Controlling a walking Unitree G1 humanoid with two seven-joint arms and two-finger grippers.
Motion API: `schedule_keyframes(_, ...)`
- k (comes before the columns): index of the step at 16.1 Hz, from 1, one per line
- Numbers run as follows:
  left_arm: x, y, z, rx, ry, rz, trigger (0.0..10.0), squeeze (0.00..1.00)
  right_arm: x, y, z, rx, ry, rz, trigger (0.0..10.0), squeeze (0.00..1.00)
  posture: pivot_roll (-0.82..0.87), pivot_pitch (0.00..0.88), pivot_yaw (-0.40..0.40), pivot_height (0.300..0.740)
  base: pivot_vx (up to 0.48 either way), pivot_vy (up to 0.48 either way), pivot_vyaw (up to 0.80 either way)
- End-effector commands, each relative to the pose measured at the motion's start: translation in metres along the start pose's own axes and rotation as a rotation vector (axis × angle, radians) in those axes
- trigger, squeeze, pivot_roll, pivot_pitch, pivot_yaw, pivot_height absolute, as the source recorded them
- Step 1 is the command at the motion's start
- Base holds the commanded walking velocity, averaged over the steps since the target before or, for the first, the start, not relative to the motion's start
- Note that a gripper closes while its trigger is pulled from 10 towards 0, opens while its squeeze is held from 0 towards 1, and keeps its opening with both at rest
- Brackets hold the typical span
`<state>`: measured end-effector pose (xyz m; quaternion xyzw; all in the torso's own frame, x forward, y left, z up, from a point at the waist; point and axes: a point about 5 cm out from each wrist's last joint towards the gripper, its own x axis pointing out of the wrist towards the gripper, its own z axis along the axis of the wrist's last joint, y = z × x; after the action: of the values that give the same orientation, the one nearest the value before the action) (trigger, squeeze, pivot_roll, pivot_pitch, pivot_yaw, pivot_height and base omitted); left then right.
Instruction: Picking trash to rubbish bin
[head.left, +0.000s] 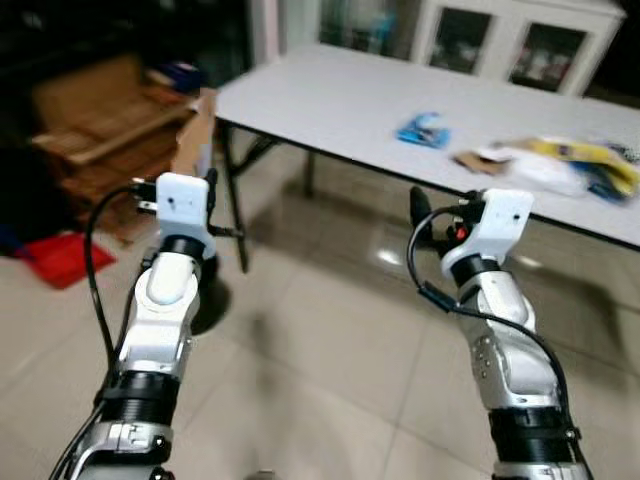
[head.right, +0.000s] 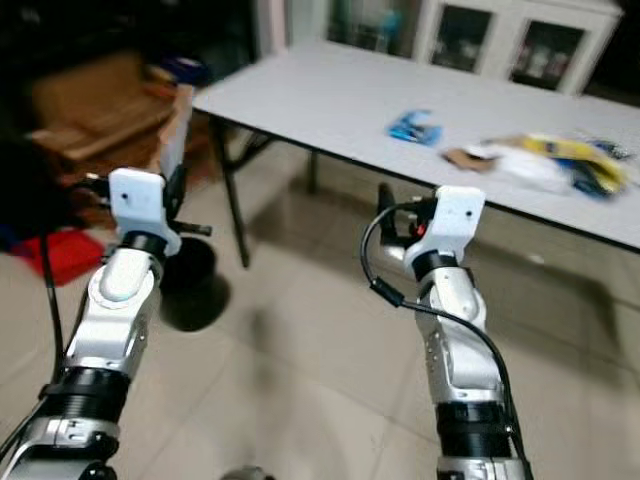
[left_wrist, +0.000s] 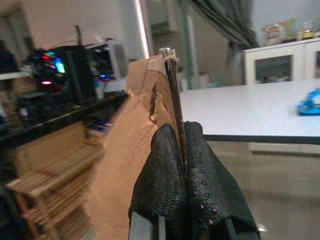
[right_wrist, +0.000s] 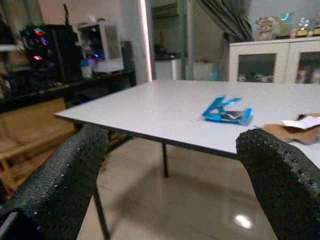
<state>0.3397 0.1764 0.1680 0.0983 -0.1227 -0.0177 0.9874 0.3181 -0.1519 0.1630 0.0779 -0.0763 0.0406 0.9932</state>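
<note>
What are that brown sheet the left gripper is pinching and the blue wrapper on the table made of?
Brown sheet: likely cardboard, matte tan with a torn, fibrous edge. Blue wrapper: probably thin plastic film, glossy and crumpled. The left gripper is shut on the sheet's edge.

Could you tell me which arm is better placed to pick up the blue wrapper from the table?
The right. The right gripper is open and faces the blue wrapper on the white table; the left gripper is shut, off past the table's end.
</note>
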Motion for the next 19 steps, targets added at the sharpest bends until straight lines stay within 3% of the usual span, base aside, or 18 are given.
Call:
schedule_keyframes(1,0.0025,-0.0113,0.0041,-0.019,-0.015,-0.032,10.0,0.00,-0.0007,-0.0108,0.0023,-0.008,-0.005,-0.032,10.0,0.00,-0.02,0.000,-0.012,0.740,0.000,0.000,0.00)
schedule_keyframes(17,0.0016,-0.0090,0.0069,-0.051,-0.027,-0.031,10.0,0.00,-0.0002,-0.0108,0.0009,-0.028,0.005,-0.032,10.0,0.00,-0.01,0.022,-0.019,0.740,0.000,0.000,0.00)
schedule_keyframes(19,0.0013,-0.0086,0.0069,-0.052,-0.026,-0.028,10.0,0.00,0.0003,-0.0105,0.0015,-0.033,0.003,-0.037,10.0,0.00,-0.01,0.024,-0.016,0.740,0.000,0.000,0.52)
